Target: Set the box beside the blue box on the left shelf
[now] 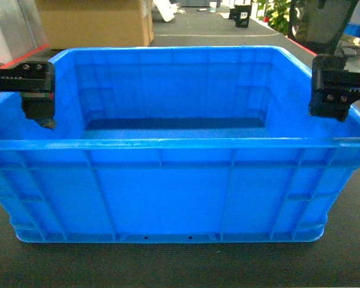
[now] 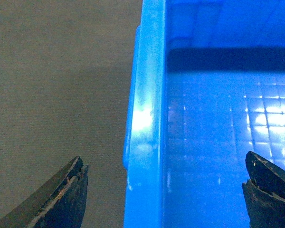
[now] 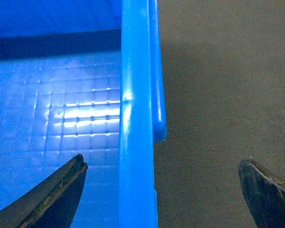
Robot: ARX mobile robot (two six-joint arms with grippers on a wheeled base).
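Both hands, left hand [image 1: 39, 114] and right hand [image 1: 331, 108], hang spread wide, released, straddling opposite rims of the box [image 1: 168, 192] on the tabletop [image 1: 180, 264].

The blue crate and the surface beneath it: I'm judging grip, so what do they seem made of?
The crate looks like moulded plastic, glossy: ribbed walls, light glinting on its rim and gridded floor. The surface looks like dark matte fabric or carpet, with fine grainy texture, though this isn't certain.
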